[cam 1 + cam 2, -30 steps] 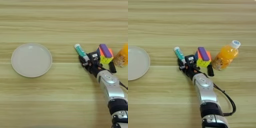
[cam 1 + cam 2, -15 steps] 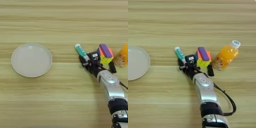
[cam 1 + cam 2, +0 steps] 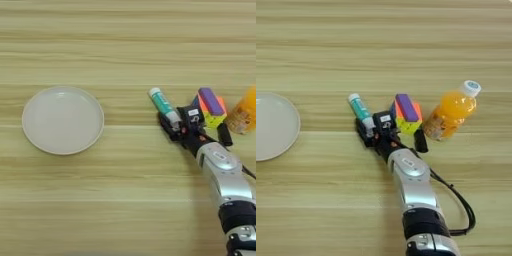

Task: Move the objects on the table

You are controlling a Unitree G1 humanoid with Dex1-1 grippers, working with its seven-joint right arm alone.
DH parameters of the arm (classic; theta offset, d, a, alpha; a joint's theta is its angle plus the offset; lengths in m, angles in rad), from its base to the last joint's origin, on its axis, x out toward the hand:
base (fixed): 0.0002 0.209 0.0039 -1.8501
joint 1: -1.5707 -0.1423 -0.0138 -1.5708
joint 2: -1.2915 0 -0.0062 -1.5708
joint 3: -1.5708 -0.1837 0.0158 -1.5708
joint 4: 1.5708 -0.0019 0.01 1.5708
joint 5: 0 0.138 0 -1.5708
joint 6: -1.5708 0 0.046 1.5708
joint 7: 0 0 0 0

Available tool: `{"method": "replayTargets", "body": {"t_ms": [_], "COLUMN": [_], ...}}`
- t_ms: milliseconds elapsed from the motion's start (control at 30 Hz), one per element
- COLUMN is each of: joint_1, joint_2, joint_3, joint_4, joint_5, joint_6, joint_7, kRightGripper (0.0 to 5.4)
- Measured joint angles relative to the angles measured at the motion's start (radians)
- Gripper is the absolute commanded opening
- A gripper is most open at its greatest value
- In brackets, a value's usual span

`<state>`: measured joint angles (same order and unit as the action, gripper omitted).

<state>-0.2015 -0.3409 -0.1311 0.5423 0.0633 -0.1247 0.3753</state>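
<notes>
Jaws wide open (2 black fingers spread), one finger [image 3: 168, 126] against the glue stick [image 3: 163, 104].

1 plate [image 3: 62, 120], 1 glue stick [image 3: 164, 105], 1 multicoloured cube [image 3: 406, 113], 1 orange juice bottle [image 3: 450, 110]

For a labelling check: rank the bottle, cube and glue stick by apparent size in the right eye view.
1. Bottle
2. Cube
3. Glue stick, slimmer than the cube, though its lower end is hidden at the gripper.
</notes>
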Motion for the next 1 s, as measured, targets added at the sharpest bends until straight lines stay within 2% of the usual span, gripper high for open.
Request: {"method": "replayTargets", "body": {"t_ms": [200,433,567,1000], "joint_1": [0.025,0.088,0.102,0.103], "joint_2": [0.001,0.004,0.005,0.007], "joint_3": [-0.001,0.004,0.005,0.005], "joint_4": [-0.043,-0.169,-0.219,-0.224], "joint_5": [0.005,0.02,0.021,0.021], "joint_6": [0.011,0.068,0.092,0.096], "joint_7": [0.003,0.018,0.025,0.027], "kRightGripper": [4.16,4.94,5.35,5.39]}}
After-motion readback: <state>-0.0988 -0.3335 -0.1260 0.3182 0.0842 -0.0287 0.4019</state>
